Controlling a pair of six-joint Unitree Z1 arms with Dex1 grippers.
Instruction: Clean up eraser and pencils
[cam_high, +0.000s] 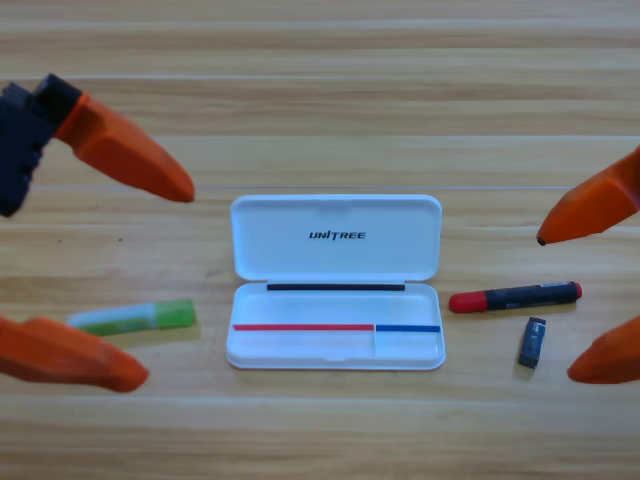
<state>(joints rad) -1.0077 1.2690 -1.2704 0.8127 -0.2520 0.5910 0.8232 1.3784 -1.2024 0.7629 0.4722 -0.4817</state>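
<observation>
White hinged plastic case (336, 300) lay lid-up mid-table, ready. Left gripper (158, 283), right gripper (556, 306): jaws wide, holding nothing. Green stick (135, 317) lay left; red-black marker (515, 297) & dark eraser block (532, 342) right — one side per arm, I'd guess.

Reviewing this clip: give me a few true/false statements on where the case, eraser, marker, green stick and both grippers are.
1. The white case lies open. True.
2. The eraser is inside the case. False: it lies on the table, right of the case, below the red marker.
3. The green stick lies left of the case. True.
4. The left gripper holds the green stick. False: its jaws are open, holding nothing.
5. The right gripper is open at the right edge. True.
</observation>
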